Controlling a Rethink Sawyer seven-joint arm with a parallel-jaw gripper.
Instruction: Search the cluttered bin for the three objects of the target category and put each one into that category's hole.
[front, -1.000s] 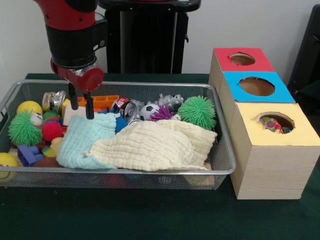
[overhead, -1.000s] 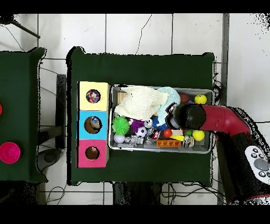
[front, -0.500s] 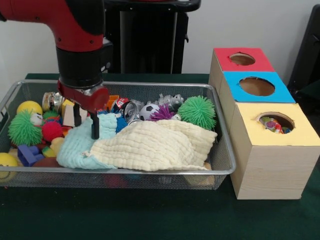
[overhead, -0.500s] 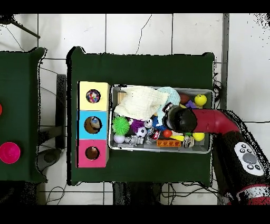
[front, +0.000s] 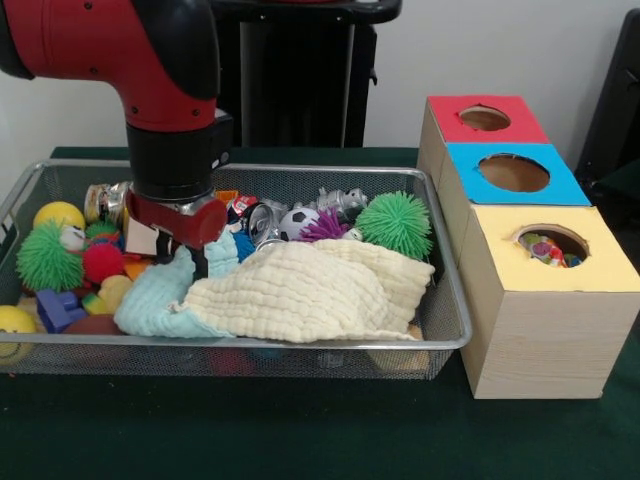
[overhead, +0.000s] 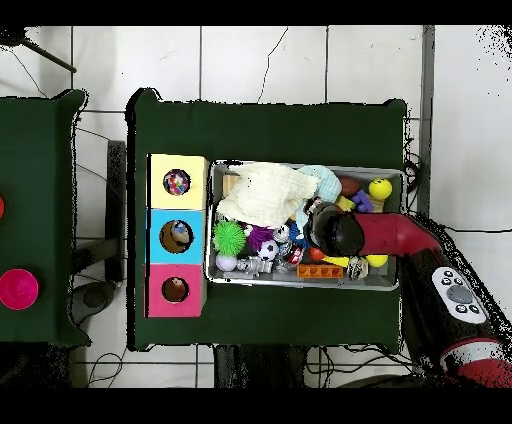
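Mesh bin: gripper down on blue cloth

Red arm (front: 150, 60) lowered into bin (front: 440, 345). Gripper (front: 187, 262) sunk into blue cloth (front: 150, 300), fingers (front: 199, 265) pressed into folds; clenched or released not discernible. Cream cloth (front: 310, 290) just beside, overlapping blue cloth. Green spiky balls (front: 397, 222) at both bin ends; soccer ball (front: 297, 222), cans (front: 262, 222), yellow ball (front: 58, 213) among clutter. Hole box (front: 540, 300) beside bin: red, blue, yellow tops; yellow hole (front: 552, 243) holding small toys. Target category not identifiable.

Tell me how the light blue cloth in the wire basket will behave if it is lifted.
The light blue quilted cloth lies crumpled, so it is probably floppy and would drape and hang down. The end effector has its tips pressed into its folds. One edge seems tucked under the cream cloth, which may drag along.
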